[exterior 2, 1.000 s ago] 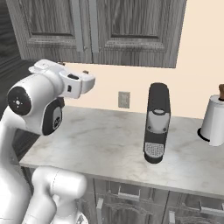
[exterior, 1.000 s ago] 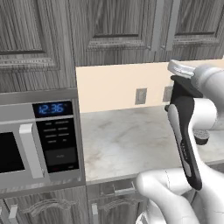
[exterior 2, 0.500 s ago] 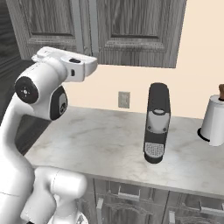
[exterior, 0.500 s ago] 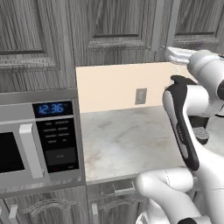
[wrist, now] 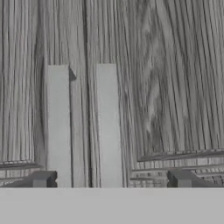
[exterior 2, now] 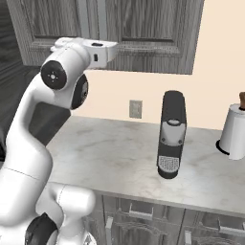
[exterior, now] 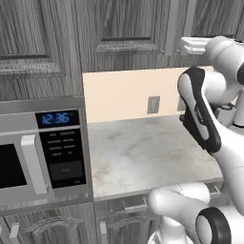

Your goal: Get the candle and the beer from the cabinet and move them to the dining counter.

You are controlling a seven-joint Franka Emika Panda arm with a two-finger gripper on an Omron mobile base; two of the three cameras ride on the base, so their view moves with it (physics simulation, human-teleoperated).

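Cabinet (wrist: 153,87) doors of dark grey wood grain stand closed, their raised panels and grain running upright; two silver bar handles (wrist: 58,127) hang vertically side by side, one on each side of the seam between the doors. The gripper (wrist: 111,179) sits close in front of that seam with its two dark fingertips (wrist: 41,179) spread wide, both handles between them, nothing held. From the left base camera the hand (exterior: 195,45) is raised to the lower edge of the wall cabinets, beside a handle (exterior: 170,26) there. The candle and the beer cannot be made out anywhere, with the doors shut.

Below runs a wall counter (exterior: 143,152) with a pale marble top and a cream backsplash carrying a grey outlet plate (exterior: 153,104). At the counter's left end a steel microwave (exterior: 43,152) shows a blue clock. Toward the right part of the top stands a dark pod coffee machine (exterior 2: 171,134), upright, with clear counter in front of it; further right, against the wall, a white paper-towel roll (exterior 2: 234,131) stands on its holder. Dark arched base cabinet fronts (exterior 2: 143,220) line the counter's underside. The counter in front of the arm is bare between microwave and coffee machine
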